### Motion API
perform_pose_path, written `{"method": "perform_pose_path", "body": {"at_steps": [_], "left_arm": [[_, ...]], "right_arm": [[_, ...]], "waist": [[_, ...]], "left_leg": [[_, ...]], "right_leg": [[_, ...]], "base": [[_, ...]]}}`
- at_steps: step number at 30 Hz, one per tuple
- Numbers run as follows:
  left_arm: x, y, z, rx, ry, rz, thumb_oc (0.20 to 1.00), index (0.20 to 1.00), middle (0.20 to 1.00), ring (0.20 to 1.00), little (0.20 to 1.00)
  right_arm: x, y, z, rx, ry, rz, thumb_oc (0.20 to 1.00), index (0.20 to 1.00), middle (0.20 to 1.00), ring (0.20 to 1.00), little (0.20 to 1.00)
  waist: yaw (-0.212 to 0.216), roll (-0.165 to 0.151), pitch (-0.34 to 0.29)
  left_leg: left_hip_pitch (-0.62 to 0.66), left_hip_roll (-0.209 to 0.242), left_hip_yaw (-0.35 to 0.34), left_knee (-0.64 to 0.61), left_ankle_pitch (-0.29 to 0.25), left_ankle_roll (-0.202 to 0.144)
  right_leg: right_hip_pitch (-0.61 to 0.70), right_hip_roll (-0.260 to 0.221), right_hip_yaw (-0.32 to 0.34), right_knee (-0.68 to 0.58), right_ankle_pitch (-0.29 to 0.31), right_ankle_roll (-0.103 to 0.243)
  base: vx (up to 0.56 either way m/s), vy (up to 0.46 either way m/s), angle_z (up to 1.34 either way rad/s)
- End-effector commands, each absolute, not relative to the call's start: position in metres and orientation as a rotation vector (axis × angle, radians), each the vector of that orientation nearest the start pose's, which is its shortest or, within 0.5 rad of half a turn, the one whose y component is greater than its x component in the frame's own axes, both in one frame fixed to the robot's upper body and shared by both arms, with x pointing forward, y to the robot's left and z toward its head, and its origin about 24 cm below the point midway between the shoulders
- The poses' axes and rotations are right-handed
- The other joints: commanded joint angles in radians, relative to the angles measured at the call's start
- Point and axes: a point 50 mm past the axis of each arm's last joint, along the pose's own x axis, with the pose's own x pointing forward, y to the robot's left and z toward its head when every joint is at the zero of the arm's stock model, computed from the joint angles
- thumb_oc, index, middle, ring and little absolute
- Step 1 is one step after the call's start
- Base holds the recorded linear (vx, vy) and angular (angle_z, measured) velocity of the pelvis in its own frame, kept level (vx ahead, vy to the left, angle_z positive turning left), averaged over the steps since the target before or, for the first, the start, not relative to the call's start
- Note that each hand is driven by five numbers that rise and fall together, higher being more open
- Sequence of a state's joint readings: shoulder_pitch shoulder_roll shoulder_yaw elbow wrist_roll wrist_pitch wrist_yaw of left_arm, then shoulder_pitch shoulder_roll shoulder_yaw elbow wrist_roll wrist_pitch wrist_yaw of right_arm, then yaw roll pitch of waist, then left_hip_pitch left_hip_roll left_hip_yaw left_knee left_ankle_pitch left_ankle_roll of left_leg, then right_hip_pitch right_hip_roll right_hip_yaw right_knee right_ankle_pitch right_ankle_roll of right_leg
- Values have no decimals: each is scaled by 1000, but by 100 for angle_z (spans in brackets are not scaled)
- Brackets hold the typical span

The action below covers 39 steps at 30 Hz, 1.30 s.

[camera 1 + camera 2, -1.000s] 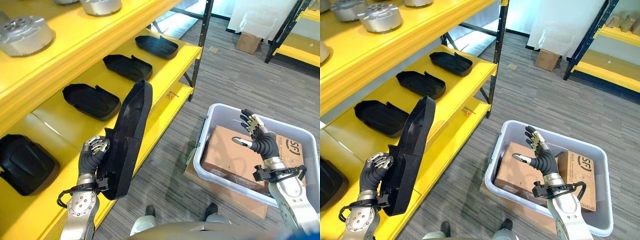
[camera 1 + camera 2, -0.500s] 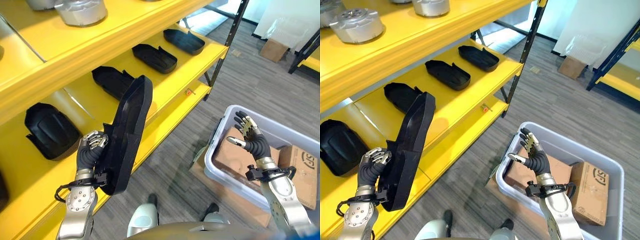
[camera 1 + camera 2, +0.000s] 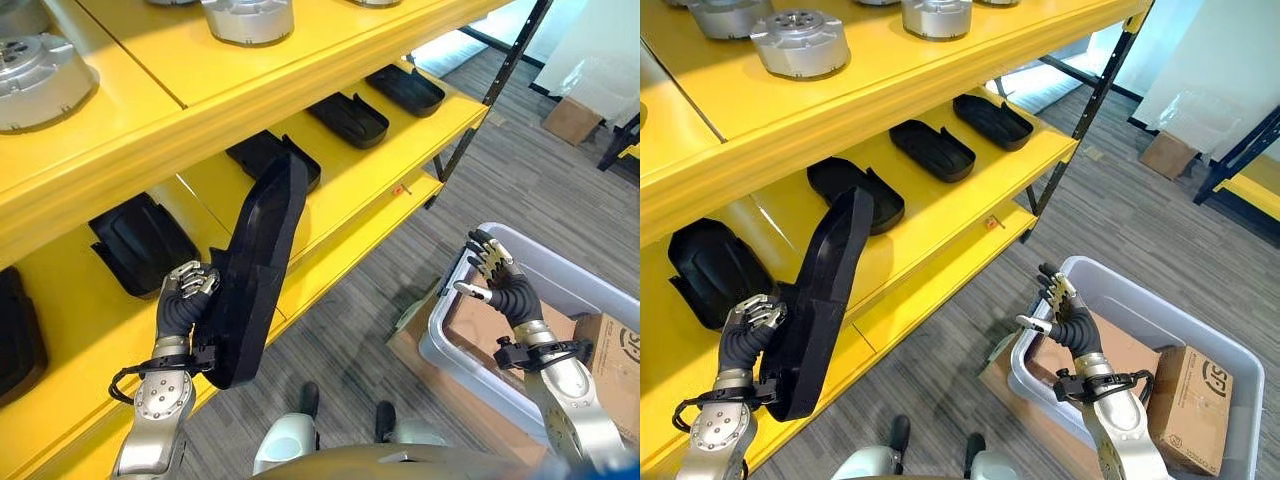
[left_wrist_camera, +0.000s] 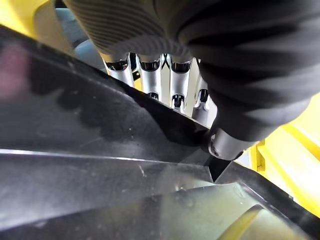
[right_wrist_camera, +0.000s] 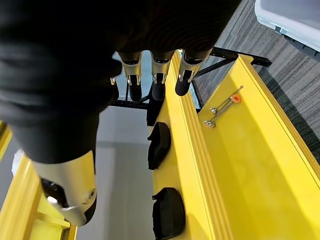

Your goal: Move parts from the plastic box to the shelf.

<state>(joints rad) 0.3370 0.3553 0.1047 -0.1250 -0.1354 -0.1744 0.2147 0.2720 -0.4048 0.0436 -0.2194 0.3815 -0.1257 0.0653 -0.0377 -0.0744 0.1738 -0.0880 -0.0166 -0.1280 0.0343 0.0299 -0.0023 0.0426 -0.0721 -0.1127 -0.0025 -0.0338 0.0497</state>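
Your view has swung left over the last second: more of the yellow shelf (image 3: 330, 190) now fills it and the grey plastic box (image 3: 1200, 330) has slid toward the right edge. That is your whole body turning, not the things moving. Against your left hand (image 3: 185, 300) the long black part (image 3: 255, 270) keeps the same near-upright pose, so read this as the carry phase closing on the shelf; the part is not yet set down.

The shelf is smooth painted metal with thick rounded front lips and a dark upright post. Its middle tier, just past the raised part's top end, carries a row of black moulded shell parts (image 3: 932, 150), shallow, glossy, with rounded outlines. There looks to be a free stretch of yellow beside your left hand, between two of them. Above, on the top tier, sit silver machined discs (image 3: 800, 42), ribbed and circular.

The box is translucent-grey plastic with rounded corners, holding brown cardboard cartons (image 3: 1200, 395), matte and square-edged.

The part you carry is a rigid, glossy black tray-like shell with a raised rim. Your left hand's fingers curl over one rim edge with the thumb on the other face, as the left wrist view confirms.

Your right hand (image 3: 1065, 315) hangs over the box's near rim, fingers spread wide, holding nothing.
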Motion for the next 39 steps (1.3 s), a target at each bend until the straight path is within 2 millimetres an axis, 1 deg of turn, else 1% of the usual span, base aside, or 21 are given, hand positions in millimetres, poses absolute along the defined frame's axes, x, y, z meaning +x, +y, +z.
{"method": "perform_pose_path", "body": {"at_steps": [1,5,6,7,9,11,12,13,15,16,17,19,20,21,22,23,24,26,28,33,39], "left_arm": [[181,255,68,237,-160,297,200,200,200,200,200],[175,257,67,239,-149,305,200,200,200,200,200],[173,259,66,234,-143,313,200,200,200,200,200],[173,259,67,234,-143,313,200,200,200,200,200],[175,258,68,231,-154,311,200,200,200,200,200],[177,257,69,224,-158,305,200,200,200,200,200],[181,255,70,207,-176,297,200,200,200,200,200],[183,253,71,199,-183,294,200,200,200,200,200],[183,253,73,203,-189,292,200,200,200,200,200],[183,253,73,200,-192,295,200,200,200,200,200],[183,253,73,196,-189,295,200,200,200,200,200],[184,253,75,182,-201,304,200,200,200,200,200],[184,253,77,180,-207,308,200,200,200,200,200],[186,252,80,182,-220,308,200,200,200,200,200],[187,252,79,181,-215,305,200,200,200,200,200],[187,252,79,181,-214,305,200,200,200,200,200],[189,251,79,186,-217,300,200,200,200,200,200],[189,250,78,181,-214,289,200,200,200,200,200],[191,248,79,175,-221,274,200,200,200,200,200],[189,252,83,215,-229,273,200,200,200,200,200],[185,258,84,258,-222,291,200,200,200,200,200]], "right_arm": [[203,-213,76,15,-150,119,1000,1000,1000,1000,1000],[203,-213,76,18,-146,136,1000,1000,1000,1000,1000],[205,-213,76,25,-148,140,1000,1000,1000,1000,1000],[205,-213,76,25,-148,139,1000,1000,1000,1000,1000],[208,-214,81,15,-170,138,1000,1000,1000,1000,1000],[209,-216,82,3,-175,134,1000,1000,1000,1000,1000],[212,-218,84,-10,-183,125,1000,1000,1000,1000,1000],[213,-218,84,-10,-188,115,1000,1000,1000,1000,1000],[213,-220,84,-7,-183,108,1000,1000,1000,1000,1000],[212,-221,83,-3,-179,107,1000,1000,1000,1000,1000],[211,-222,82,2,-174,97,1000,1000,1000,1000,1000],[209,-226,81,11,-165,72,1000,1000,1000,1000,1000],[208,-229,80,10,-163,57,1000,1000,1000,1000,1000],[207,-233,82,-2,-170,32,1000,1000,1000,1000,1000],[206,-237,82,-2,-165,9,1000,1000,1000,1000,1000],[206,-237,82,-2,-165,9,1000,1000,1000,1000,1000],[204,-242,82,5,-169,-28,1000,1000,1000,1000,1000],[203,-242,82,9,-170,-30,1000,1000,1000,1000,1000],[204,-239,82,24,-176,-25,1000,1000,1000,1000,1000],[204,-232,80,33,-169,-9,1000,1000,1000,1000,1000],[203,-228,76,35,-147,16,1000,1000,1000,1000,1000]], "waist": [[6,19,-54],[16,17,-53],[29,17,-39],[28,16,-38],[37,18,-5],[39,23,9],[40,25,27],[35,20,31],[31,13,29],[26,10,28],[18,10,23],[1,24,21],[-8,35,18],[-22,45,18],[-27,54,19],[-28,54,20],[-41,73,23],[-43,94,10],[-31,95,9],[-9,65,10],[8,33,-4]], "left_leg": [[77,-41,87,-122,3,41],[75,-43,76,-122,8,37],[64,-47,67,-90,8,35],[61,-48,65,-84,5,35],[1,-66,56,21,-16,24],[-30,-78,47,70,-30,14],[-53,-86,48,138,-61,-1],[-48,-62,74,174,-98,2],[-39,-15,82,211,-133,2],[-31,34,79,221,-128,0],[-20,61,76,201,-111,-4],[24,166,76,149,-62,-28],[42,218,76,107,-20,-44],[41,305,96,47,45,-64],[45,334,101,11,98,-78],[47,334,101,9,99,-79],[56,372,162,-45,142,-106],[82,374,184,-96,120,-136],[74,331,165,-71,76,-132],[87,247,182,-45,-12,-105],[83,188,181,-25,-56,-80]], "right_leg": [[-43,57,16,54,-31,25],[-23,59,2,8,-17,20],[-14,56,-8,-10,-10,16],[-13,56,-10,-11,-9,16],[-21,46,-28,-10,-5,9],[-27,40,-42,-12,-2,3],[-37,25,-61,-10,3,-1],[-45,6,-71,-1,8,-1],[-55,-14,-79,9,8,-2],[-60,-27,-87,20,1,-5],[-65,-33,-98,25,-3,-7],[-75,-49,-121,56,-24,-7],[-86,-55,-135,74,-37,-5],[-101,-82,-156,102,-49,4],[-111,-93,-169,120,-55,5],[-111,-93,-169,122,-56,4],[-120,-121,-202,150,-63,17],[-117,-133,-212,157,-55,30],[-94,-156,-207,132,-25,47],[-47,-235,-225,111,33,100],[-18,-280,-234,81,82,137]], "base": [[-35,-76,-13],[-30,-76,-4],[-36,-65,5],[-75,-61,9],[-140,-31,28],[-150,-1,64],[-150,35,73],[-176,56,90],[-53,71,73],[-26,83,37],[-27,105,29],[-17,162,36],[-53,289,66],[-50,299,80],[-39,217,65],[-46,268,68],[-17,280,54],[31,298,63],[74,255,46],[65,222,31],[34,131,13]]}}
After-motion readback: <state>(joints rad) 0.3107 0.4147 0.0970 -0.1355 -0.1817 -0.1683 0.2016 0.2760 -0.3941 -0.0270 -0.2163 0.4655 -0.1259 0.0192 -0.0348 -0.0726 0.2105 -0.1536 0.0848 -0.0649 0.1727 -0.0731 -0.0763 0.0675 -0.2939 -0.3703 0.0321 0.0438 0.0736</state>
